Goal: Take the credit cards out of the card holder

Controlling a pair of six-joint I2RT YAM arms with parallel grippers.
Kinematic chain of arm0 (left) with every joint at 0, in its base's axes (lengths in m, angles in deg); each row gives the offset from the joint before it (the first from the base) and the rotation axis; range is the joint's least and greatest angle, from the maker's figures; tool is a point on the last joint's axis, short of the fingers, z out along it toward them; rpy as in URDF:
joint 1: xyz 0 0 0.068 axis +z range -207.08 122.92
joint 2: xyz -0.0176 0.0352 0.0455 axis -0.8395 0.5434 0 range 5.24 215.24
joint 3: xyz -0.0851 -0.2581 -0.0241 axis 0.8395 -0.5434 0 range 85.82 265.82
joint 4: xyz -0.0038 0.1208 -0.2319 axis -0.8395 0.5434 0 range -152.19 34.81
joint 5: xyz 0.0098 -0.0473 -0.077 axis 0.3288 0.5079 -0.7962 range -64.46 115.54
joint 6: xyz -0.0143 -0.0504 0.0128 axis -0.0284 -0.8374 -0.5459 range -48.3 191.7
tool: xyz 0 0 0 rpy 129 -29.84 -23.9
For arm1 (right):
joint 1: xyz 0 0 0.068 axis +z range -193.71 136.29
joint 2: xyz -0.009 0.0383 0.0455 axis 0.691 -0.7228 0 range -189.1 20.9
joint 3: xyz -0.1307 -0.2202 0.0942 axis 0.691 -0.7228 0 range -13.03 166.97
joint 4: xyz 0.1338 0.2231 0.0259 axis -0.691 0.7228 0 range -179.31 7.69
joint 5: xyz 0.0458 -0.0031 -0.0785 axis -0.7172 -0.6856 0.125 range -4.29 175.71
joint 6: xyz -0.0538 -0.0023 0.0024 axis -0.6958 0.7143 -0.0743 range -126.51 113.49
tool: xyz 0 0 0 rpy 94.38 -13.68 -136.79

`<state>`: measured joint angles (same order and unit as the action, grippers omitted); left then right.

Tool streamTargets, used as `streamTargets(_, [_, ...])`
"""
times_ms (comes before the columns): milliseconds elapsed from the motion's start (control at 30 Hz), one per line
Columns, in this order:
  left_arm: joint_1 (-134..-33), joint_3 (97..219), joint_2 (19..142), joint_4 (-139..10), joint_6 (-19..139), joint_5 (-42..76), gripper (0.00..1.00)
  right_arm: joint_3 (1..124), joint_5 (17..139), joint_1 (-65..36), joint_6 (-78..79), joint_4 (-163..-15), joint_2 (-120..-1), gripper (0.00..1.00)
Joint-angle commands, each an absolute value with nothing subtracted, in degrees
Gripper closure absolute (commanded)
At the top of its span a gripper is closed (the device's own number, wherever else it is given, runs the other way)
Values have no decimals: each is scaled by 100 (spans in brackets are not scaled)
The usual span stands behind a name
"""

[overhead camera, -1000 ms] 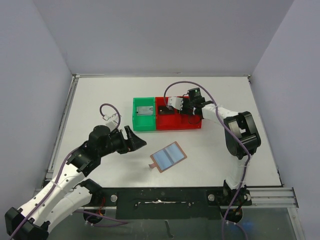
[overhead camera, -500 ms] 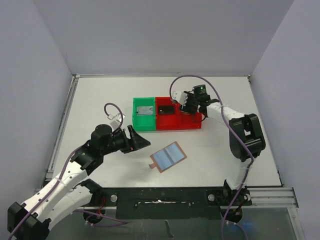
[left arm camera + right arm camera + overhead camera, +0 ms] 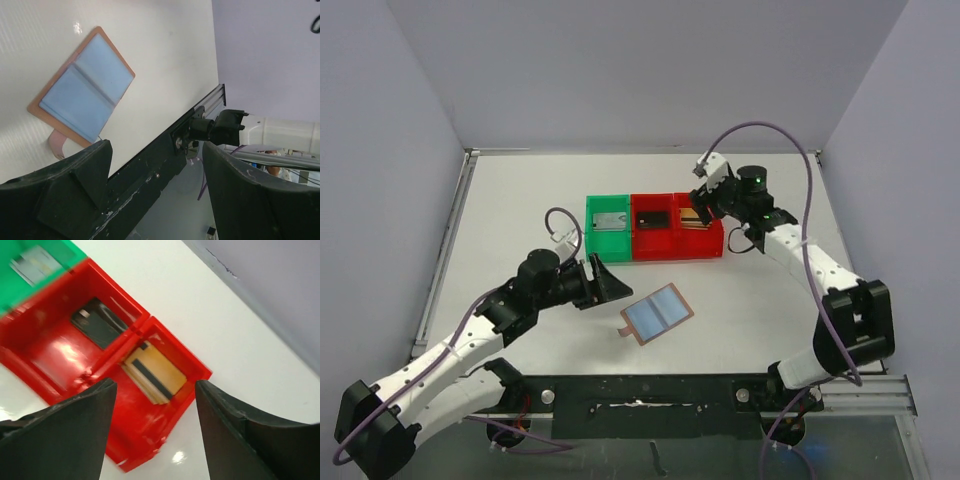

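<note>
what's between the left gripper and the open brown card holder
Nothing: only bare white table separates the left gripper from the flat brown leather-like card holder with light-blue lining. Both the top external and left wrist views show it.

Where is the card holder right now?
The card holder lies open, blue lining up, mid-table in the top view, on the near side of the red bin and just right of the left gripper, apart from both.

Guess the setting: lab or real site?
Probably a lab test cell: white table boxed in by plain grey walls, left arm and right arm on a rail at its near edge, red bin and green bin as props.
</note>
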<state>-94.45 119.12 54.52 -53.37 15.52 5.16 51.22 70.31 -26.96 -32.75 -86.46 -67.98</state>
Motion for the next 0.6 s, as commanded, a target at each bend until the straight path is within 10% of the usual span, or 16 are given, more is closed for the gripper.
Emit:
streamTargets(0, [-9908,12097,5712,-5676,1218,1147,29,4707,6560,-2930,442,-8801,-5787,36])
streamTargets(567, [-10559,11814,6778,-6082,98,2131,31,2253,7655,-1010,3379,-8094,-5222,46])
